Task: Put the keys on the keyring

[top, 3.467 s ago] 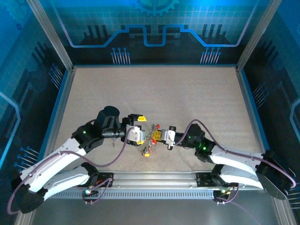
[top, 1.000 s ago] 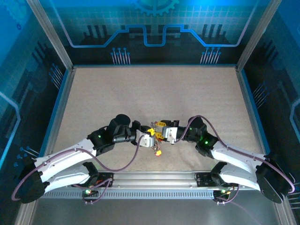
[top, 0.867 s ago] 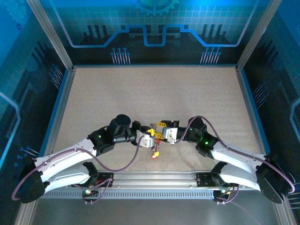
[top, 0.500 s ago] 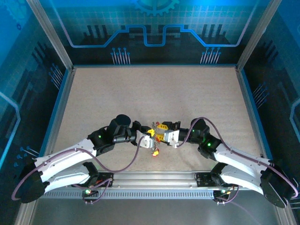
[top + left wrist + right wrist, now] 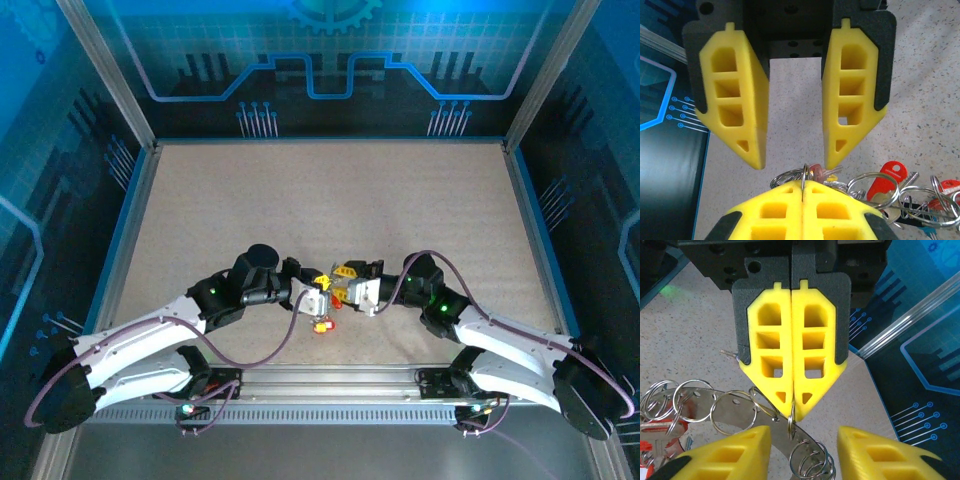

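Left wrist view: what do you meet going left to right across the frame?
From the left: dark panel with blue circuit lines → right gripper with yellow latticed fingers, jaws apart → red plastic-headed metal key → second red key head at the right edge.

A beige speckled tabletop (image 5: 330,200) fills the centre. Dark blue wall panels printed with glowing circuit lines (image 5: 320,60) enclose it from 9 through 12 to 3 o'clock. Silver aluminium frame posts (image 5: 105,75) rise at 10 and 2 o'clock. A slotted aluminium rail (image 5: 330,380) lies at 6 o'clock.
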You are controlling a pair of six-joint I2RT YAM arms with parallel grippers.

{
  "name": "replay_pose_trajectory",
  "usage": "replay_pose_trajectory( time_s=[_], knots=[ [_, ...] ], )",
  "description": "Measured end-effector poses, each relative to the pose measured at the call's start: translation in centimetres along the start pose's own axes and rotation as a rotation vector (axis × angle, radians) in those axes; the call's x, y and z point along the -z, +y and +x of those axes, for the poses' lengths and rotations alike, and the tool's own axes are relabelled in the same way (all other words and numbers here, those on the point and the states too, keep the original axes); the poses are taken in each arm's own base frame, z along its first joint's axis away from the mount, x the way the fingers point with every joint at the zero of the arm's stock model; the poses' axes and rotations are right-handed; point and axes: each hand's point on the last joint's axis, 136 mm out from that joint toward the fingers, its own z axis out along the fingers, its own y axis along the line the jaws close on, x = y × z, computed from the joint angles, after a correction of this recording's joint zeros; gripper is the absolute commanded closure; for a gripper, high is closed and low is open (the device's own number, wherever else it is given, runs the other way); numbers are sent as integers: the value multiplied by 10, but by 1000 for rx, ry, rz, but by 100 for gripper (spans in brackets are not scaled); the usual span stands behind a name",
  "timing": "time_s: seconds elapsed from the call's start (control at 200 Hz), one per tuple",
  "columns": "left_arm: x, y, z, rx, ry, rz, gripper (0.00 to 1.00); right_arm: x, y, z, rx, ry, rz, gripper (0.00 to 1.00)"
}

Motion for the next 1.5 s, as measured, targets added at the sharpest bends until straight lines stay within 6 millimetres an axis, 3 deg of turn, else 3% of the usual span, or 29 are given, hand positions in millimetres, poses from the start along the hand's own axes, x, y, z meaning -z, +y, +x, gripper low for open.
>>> replay_pose_trajectory(
  time_s=[0.305,0.605,0.931,1.031,1.136,1.181,1.331,1.496],
  knots=[
    [0,2,-1,4,-3,-9,100,-7,11,9,-22,32,-33,77],
    [-2,3,0,5,2,-14,100,-10,7,7,-40,25,-15,75],
    [-2,5,1,4,11,-22,100,-10,4,7,-54,24,-1,100],
    [-2,4,3,5,16,-21,100,-11,4,8,-59,28,-2,100],
    [-2,4,3,22,17,-23,62,-11,4,8,-61,25,-3,100],
    [-1,8,1,28,10,-35,53,-11,6,8,-62,24,-8,100],
    [9,11,-11,81,-32,-46,50,-8,9,9,-53,11,6,100],
    [35,17,-24,168,-74,-82,49,6,8,-1,-9,-28,50,100]
  ],
)
